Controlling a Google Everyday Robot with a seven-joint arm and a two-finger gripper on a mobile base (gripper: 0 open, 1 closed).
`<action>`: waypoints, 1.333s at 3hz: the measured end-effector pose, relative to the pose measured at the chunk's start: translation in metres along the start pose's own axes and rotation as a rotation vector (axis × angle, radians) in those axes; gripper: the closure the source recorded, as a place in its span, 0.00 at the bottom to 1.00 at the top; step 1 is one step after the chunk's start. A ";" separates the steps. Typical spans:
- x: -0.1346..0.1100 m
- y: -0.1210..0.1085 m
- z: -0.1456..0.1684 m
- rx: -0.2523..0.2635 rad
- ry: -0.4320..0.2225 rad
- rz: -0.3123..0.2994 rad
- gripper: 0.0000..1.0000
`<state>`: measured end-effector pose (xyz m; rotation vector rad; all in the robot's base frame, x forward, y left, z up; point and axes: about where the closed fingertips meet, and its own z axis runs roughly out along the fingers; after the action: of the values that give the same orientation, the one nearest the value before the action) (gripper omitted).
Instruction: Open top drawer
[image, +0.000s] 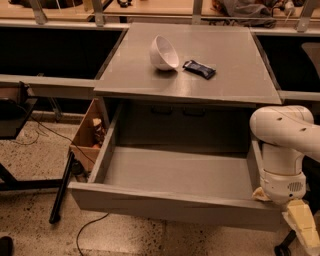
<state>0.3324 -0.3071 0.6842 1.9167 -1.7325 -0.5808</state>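
Note:
The top drawer (175, 205) is pulled far out of the grey cabinet. Its flat grey front faces me and the plain grey tray inside holds nothing. My white arm comes in from the right and bends down past the drawer's front right corner. My gripper (304, 229) is at the bottom right, at that corner, with two cream fingers showing and pointing down. One finger is partly hidden by the drawer's front.
A white bowl (163, 52) lies tipped on the cabinet top (230, 75) beside a dark snack packet (199, 69). A cardboard box (89, 132) stands left of the drawer. Dark stand legs and cables lie on the speckled floor at left.

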 end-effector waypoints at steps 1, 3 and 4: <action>0.001 0.004 0.000 -0.002 0.002 -0.004 0.00; -0.018 0.021 -0.055 0.246 -0.057 -0.015 0.00; -0.034 0.030 -0.096 0.413 -0.082 -0.013 0.00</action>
<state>0.3635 -0.2685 0.7784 2.2046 -2.0168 -0.3257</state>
